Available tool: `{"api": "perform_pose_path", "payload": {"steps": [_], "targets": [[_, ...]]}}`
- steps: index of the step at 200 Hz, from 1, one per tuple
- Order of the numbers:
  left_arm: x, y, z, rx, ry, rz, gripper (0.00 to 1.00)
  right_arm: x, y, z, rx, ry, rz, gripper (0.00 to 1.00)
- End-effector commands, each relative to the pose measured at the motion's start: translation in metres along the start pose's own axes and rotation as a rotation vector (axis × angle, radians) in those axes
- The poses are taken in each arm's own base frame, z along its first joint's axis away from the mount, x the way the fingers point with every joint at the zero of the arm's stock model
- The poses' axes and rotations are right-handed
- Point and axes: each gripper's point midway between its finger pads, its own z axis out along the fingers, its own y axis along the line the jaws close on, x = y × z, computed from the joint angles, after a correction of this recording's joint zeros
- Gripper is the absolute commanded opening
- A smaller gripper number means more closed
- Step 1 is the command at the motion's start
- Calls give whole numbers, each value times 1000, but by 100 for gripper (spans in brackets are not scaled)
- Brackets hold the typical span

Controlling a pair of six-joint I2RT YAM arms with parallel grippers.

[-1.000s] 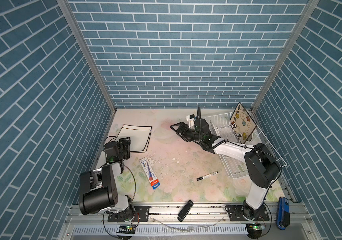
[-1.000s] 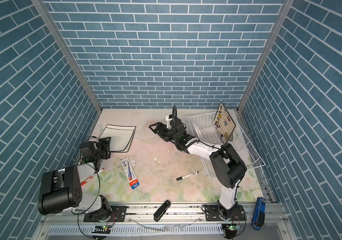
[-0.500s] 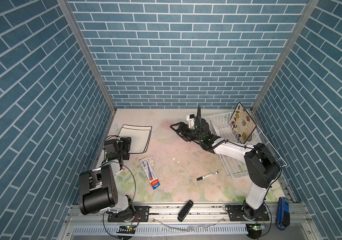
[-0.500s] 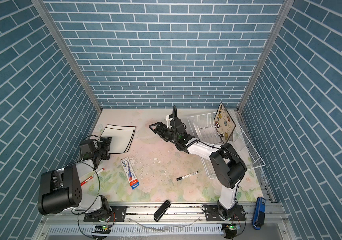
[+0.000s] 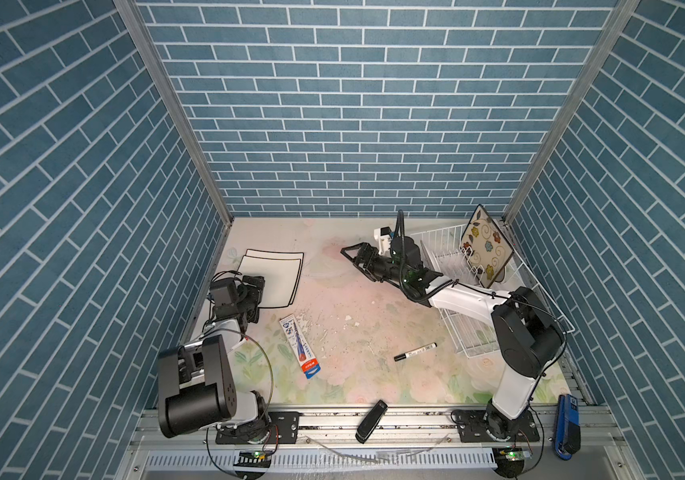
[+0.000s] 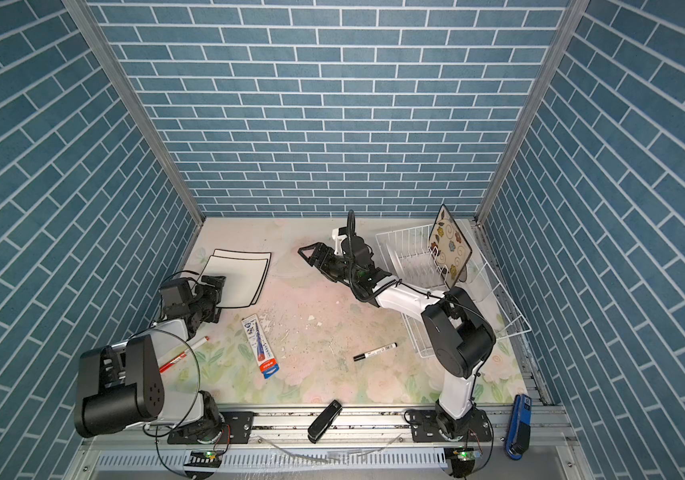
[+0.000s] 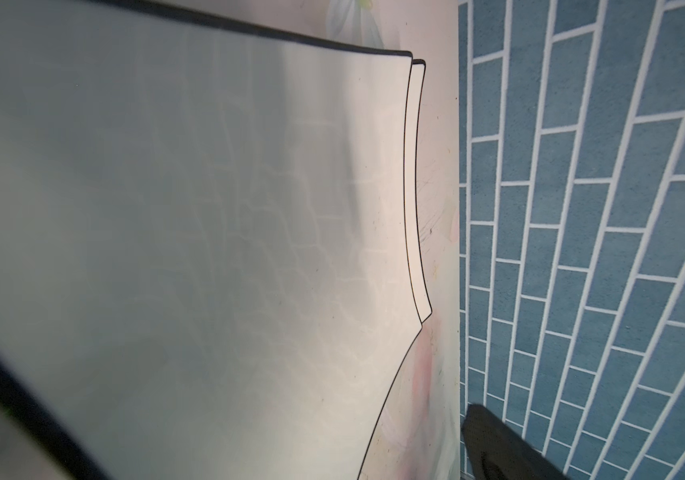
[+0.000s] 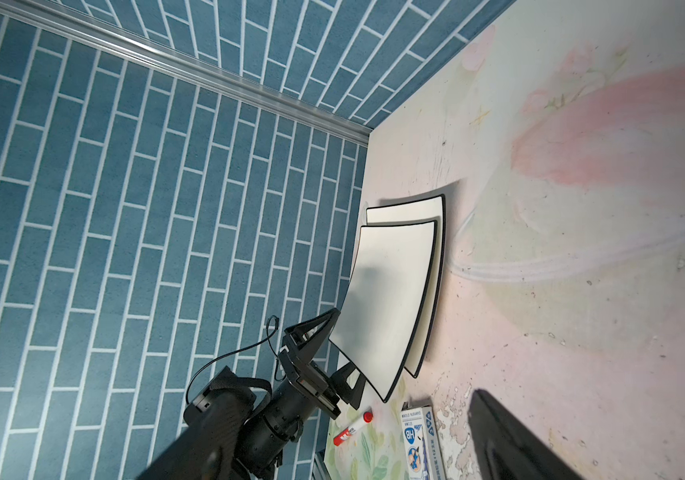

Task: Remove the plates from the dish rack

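The left claw (image 5: 256, 297) is opening fully around the near corner of the top white plate (image 5: 274, 276), releasing it onto a second white plate (image 5: 297, 259) on the worktop (image 5: 374, 332), while the right claw (image 5: 353, 257) is hanging apart, empty, beside the rack (image 5: 436, 233), which is still holding the flowered plate (image 5: 486, 249)

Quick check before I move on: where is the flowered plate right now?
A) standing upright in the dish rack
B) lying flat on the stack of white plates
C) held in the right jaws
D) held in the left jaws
A. The flowered plate stands upright at the far end of the dish rack, while the right gripper is out over the table with its jaws open and empty.
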Motion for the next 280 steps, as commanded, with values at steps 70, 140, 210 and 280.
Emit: {"api": "perform_pose_path", "payload": {"steps": [70, 140, 210, 280], "targets": [[-6, -15, 2, 14, -18, 47, 100, -1, 10, -14, -31, -23, -10, 88], [0, -5, 11, -48, 1, 56, 100, -2, 12, -15, -34, -29, -12, 88], [-1, -10, 19, -80, 12, 80, 100, -2, 9, -14, -29, -27, -10, 88], [8, 0, 30, -147, 49, 79, 100, -6, 10, -16, -29, -35, -12, 88]]}}
